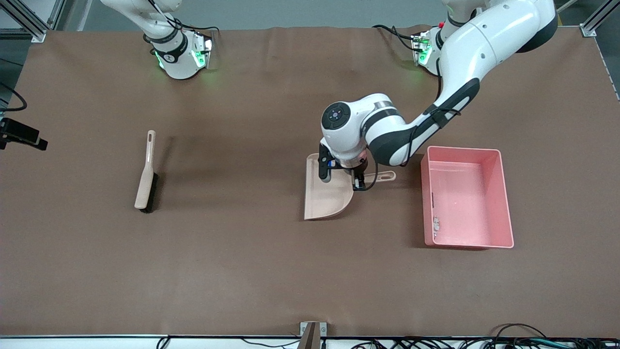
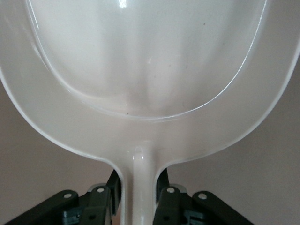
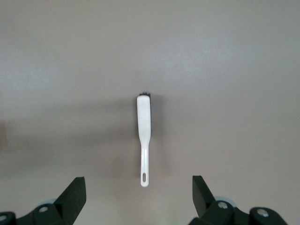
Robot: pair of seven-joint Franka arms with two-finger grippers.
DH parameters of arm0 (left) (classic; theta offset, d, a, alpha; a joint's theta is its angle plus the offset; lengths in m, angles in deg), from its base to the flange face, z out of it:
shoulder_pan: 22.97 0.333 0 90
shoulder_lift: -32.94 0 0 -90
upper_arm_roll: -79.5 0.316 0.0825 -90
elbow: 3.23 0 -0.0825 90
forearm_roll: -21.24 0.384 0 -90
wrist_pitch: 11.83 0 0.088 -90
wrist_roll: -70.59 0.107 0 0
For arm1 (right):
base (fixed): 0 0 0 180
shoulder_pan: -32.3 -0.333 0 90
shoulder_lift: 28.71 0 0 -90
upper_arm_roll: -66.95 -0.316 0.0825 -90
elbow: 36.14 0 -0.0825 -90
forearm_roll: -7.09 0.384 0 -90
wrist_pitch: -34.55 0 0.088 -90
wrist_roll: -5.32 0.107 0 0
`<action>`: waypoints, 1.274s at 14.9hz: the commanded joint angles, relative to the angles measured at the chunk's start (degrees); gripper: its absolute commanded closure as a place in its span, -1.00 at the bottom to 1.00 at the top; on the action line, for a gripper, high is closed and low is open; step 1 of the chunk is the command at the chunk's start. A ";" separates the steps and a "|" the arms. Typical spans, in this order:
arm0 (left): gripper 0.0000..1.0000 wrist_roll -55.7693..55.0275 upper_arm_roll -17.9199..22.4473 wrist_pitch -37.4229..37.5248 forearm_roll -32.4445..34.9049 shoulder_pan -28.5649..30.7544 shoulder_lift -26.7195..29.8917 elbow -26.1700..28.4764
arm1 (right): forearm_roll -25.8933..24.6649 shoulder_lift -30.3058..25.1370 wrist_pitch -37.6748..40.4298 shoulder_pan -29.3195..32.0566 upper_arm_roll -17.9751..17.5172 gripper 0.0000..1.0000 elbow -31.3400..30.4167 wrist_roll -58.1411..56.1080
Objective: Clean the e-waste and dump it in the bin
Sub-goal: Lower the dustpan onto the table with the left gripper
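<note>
Front view, left pincer (image 1: 359,170) clamped on dustpan (image 1: 327,196) handle, beside bin (image 1: 503,194)

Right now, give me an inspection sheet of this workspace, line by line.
Surface: brown table cover, flat, a few creases.
Job's things: pink bin toward the left arm's end; small pale e-waste inside it by the wall. Beige dustpan beside the bin, pan looks empty.
Clutter: brush lying toward the right arm's end.
Grippers: left gripper shut on the dustpan handle; right gripper jaws open, high over the brush, waiting.
Cables: wires along the table edge nearest the front camera.
Surroundings: metal frame posts at the corners.
</note>
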 commanded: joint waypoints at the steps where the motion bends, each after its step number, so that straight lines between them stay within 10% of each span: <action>1: 0.76 0.03 0.67 -0.33 -1.17 -0.69 -0.35 -0.68 | -2.44 0.74 1.35 -0.32 0.00 -1.00 1.97 0.12; 16: 0.74 -2.52 0.76 -0.33 -1.34 -0.78 -2.38 0.12 | -5.86 -6.20 -5.15 -3.13 -0.53 -1.00 -9.81 4.60; 19: 0.45 -2.60 0.76 -0.33 -1.34 -1.13 -2.38 0.12 | -5.60 -6.03 -5.24 -3.04 -0.44 -1.00 -9.11 4.69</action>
